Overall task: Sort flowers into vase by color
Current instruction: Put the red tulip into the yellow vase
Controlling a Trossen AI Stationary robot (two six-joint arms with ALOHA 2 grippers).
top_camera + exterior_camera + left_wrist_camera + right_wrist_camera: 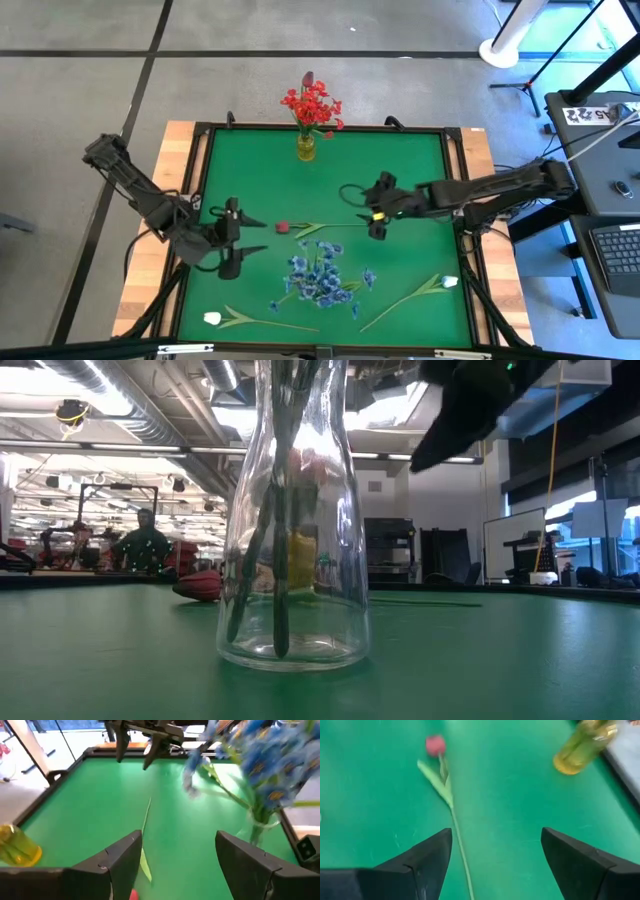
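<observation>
Green felt covers the table [260, 180], framed in black on a wooden base, with a busy workshop and seated people [145, 545] visible beyond it in the low view. At the far edge stands a small yellow vase [306, 148] holding red flowers [312, 106]. Near the middle front, a clear glass vase [295, 510] holds a bunch of blue flowers [320, 278], their green stems showing through the glass in the low view. 1 dark red rosebud [283, 227] lies flat on the felt between the 2 arms, its long stem [335, 226] running toward the right arm. 2 white tulips lie near the front edge: 1 at the front left [212, 318], 1 at the front right [450, 282], both with stems pointing inward.

The left gripper [240, 243] hovers over the left part of the felt, just beside the rosebud, its fingers partly open and holding nothing. The right gripper [372, 208] hangs over the stem's far end, right of centre, spread wide and also empty; its wrist view looks down along the stem to the rosebud, with the yellow vase off to one side.
</observation>
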